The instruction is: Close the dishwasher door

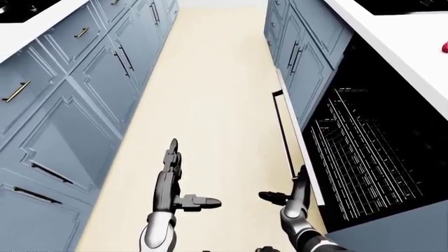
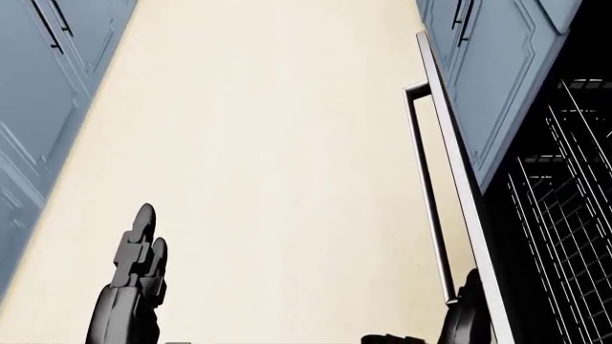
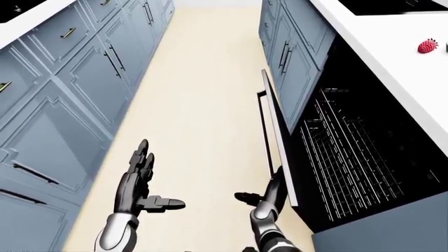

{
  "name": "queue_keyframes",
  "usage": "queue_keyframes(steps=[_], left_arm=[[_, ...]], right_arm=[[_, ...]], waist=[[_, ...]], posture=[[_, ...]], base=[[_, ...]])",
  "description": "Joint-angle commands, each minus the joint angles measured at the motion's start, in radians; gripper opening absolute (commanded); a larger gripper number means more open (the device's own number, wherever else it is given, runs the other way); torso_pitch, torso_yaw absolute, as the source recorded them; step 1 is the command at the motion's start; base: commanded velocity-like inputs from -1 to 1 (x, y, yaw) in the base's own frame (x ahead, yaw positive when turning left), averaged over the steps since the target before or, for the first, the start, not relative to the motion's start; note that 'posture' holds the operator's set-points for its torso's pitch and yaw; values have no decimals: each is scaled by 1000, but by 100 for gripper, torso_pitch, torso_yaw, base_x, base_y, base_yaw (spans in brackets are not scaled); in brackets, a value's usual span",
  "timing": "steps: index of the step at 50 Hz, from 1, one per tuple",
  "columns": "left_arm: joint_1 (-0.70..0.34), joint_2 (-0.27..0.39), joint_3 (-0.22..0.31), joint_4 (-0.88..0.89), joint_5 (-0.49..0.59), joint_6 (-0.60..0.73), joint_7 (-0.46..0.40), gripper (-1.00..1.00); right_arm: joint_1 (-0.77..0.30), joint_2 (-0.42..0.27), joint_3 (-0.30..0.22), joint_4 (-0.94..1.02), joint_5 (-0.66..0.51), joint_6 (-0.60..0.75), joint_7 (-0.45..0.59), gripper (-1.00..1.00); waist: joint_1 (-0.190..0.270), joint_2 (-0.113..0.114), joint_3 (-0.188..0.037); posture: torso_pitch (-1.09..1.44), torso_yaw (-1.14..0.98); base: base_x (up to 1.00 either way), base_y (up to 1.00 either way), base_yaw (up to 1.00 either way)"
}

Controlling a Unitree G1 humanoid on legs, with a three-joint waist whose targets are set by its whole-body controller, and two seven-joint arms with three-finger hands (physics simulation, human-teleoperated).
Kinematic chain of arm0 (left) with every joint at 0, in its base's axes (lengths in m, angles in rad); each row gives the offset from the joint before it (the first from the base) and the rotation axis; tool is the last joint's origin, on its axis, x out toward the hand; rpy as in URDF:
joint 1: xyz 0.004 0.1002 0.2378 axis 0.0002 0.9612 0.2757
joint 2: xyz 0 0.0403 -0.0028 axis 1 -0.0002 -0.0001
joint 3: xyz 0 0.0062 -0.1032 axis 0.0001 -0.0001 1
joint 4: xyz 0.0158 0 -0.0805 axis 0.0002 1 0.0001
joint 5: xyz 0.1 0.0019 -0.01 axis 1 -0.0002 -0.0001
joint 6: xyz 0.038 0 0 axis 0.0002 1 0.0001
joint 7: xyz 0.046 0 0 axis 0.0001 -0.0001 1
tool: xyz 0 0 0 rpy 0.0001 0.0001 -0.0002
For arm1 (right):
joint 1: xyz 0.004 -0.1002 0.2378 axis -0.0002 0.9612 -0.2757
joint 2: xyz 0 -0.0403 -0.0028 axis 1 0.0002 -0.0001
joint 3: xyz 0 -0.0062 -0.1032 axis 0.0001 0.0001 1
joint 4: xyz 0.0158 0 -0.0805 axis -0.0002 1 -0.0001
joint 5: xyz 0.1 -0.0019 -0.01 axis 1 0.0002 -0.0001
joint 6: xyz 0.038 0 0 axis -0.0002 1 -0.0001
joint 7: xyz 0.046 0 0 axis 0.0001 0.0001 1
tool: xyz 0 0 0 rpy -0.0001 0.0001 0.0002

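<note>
Dishwasher door (image 1: 298,137) ajar; right hand (image 1: 300,190) fingers partly hidden behind handle (image 2: 430,193).

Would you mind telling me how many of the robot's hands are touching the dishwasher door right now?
1. The right hand rests open against the dishwasher door, beside its handle. The left hand hangs open over the floor, well clear of the door.

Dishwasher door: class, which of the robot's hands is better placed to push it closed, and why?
Right. The right hand is already at the dishwasher door, beside its handle. The left hand hangs open over the floor, away from the door.
</note>
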Motion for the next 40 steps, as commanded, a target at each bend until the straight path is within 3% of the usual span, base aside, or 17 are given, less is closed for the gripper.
queue_keyframes(steps=[1,40], left_arm=[[-13,1,3,-40,0,-33,1,100],[-13,1,2,-43,0,-28,5,100]], right_arm=[[-36,-47,-20,-59,17,-45,-69,100],[-23,-121,-32,-69,45,-39,-80,100]], waist=[[-8,-8,-29],[-5,-15,-30]], posture=[[15,0],[15,0]], base=[[0,0,0],[0,0,0]])
